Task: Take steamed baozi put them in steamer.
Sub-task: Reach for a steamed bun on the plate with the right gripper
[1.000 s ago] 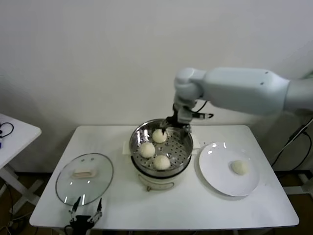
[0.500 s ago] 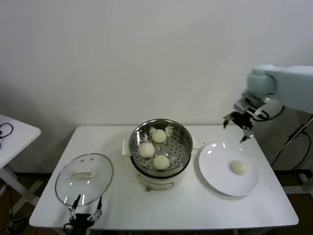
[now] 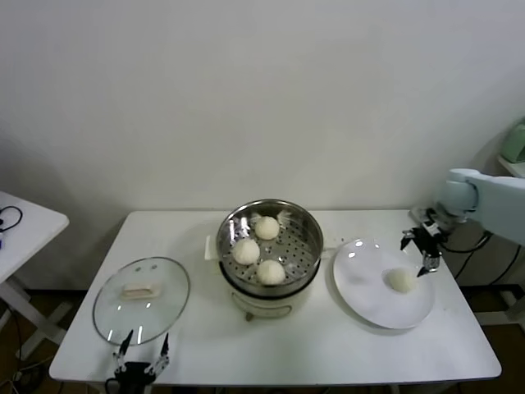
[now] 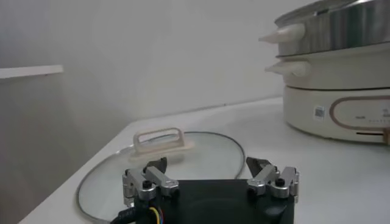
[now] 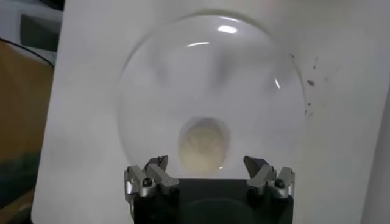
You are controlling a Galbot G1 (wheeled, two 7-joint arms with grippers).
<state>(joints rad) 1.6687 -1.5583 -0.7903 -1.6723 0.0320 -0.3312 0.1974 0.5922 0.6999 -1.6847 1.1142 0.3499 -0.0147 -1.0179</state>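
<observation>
Steel steamer [image 3: 270, 246] holding three buns | last bun [image 3: 402, 280] lying on plate [image 3: 365, 300] | I'm hovering my right gripper [image 3: 423, 251] over it, open, empty | left gripper [image 3: 141, 355] idling open near lid [image 3: 141, 300].

— What's behind the work area?
— A plain white wall [image 3: 246, 90], evenly lit, with a soft shadow at its left.
— And the furniture?
— A white rectangular surface [image 3: 328, 345] stands against that wall. A second white table [image 3: 25, 226] sits just off to the left, a dark cable [image 3: 6, 217] lying on it.
— The floor?
— Brownish, glimpsed under the left table.
</observation>
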